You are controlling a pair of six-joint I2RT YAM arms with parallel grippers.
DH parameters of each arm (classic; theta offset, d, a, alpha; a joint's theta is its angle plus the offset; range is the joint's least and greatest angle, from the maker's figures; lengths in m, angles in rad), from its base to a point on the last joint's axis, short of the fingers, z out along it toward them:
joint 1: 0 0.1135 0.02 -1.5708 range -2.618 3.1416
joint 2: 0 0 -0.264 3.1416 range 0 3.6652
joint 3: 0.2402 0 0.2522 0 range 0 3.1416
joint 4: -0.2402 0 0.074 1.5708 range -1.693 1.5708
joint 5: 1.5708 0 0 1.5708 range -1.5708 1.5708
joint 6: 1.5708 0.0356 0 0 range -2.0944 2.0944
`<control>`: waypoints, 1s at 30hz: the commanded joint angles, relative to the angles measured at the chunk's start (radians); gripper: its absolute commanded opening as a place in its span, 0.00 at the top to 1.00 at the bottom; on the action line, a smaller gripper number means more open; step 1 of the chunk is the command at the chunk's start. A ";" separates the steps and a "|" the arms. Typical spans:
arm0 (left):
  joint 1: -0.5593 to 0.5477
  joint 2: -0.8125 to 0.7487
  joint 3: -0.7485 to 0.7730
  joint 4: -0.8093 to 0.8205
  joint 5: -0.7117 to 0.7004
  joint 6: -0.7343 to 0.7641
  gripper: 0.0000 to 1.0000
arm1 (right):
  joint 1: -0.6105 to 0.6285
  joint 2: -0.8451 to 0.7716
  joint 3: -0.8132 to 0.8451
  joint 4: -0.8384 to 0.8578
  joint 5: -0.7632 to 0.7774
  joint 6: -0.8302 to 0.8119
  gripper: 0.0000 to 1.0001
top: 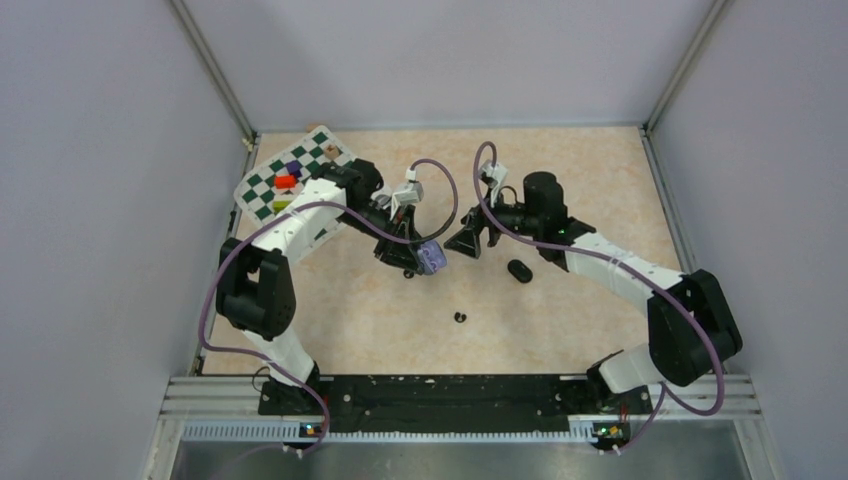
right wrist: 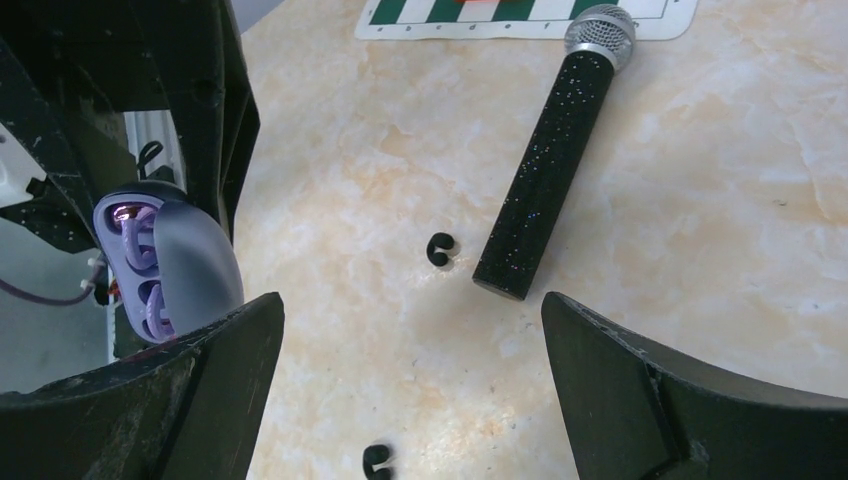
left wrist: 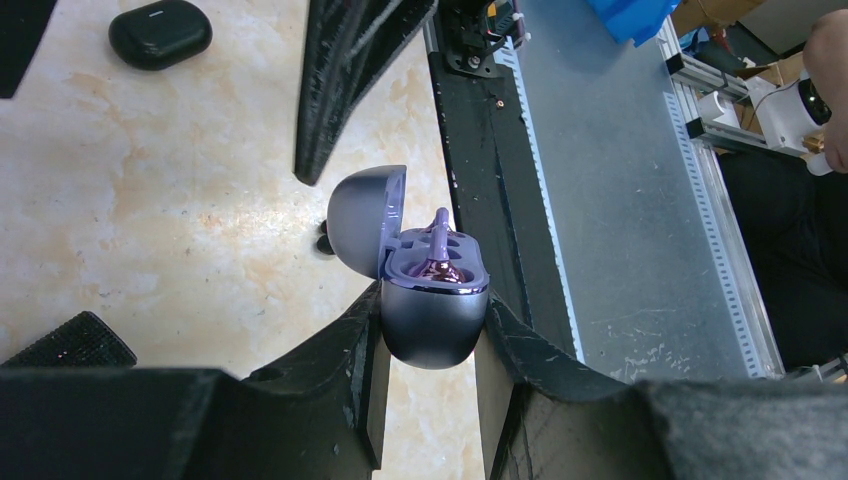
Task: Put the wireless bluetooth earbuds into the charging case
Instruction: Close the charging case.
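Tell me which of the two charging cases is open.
The purple case, held in the left gripper: its lid is hinged back, showing purple earbuds inside. The black case on the table is shut.

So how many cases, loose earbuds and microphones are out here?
Charging cases: 2, the purple case and the black case
Loose black earbuds: 2
Microphone: 1
Total: 5
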 commanded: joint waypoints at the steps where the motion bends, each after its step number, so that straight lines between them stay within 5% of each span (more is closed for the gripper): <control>1: 0.003 -0.021 0.013 -0.004 0.035 0.017 1.00 | 0.035 0.008 0.043 0.005 -0.043 -0.043 0.01; 5: 0.003 -0.018 0.012 -0.002 0.035 0.017 1.00 | 0.037 -0.015 0.028 0.087 -0.289 0.060 0.01; 10: 0.003 -0.018 0.010 -0.003 0.034 0.018 1.00 | 0.034 -0.097 -0.097 0.605 -0.472 0.439 0.01; 23: 0.003 -0.014 0.009 0.002 0.031 0.015 1.00 | 0.003 -0.097 -0.082 0.497 -0.466 0.343 0.01; 26: 0.002 -0.015 0.008 0.008 0.027 0.000 1.00 | 0.001 -0.138 -0.025 0.193 -0.297 0.032 0.01; 27: 0.002 -0.015 0.003 0.044 0.022 -0.033 1.00 | 0.002 -0.153 0.022 0.026 -0.150 -0.078 0.01; 30: -0.002 -0.009 -0.004 0.172 -0.006 -0.195 1.00 | -0.021 -0.184 0.058 -0.046 0.324 -0.201 0.01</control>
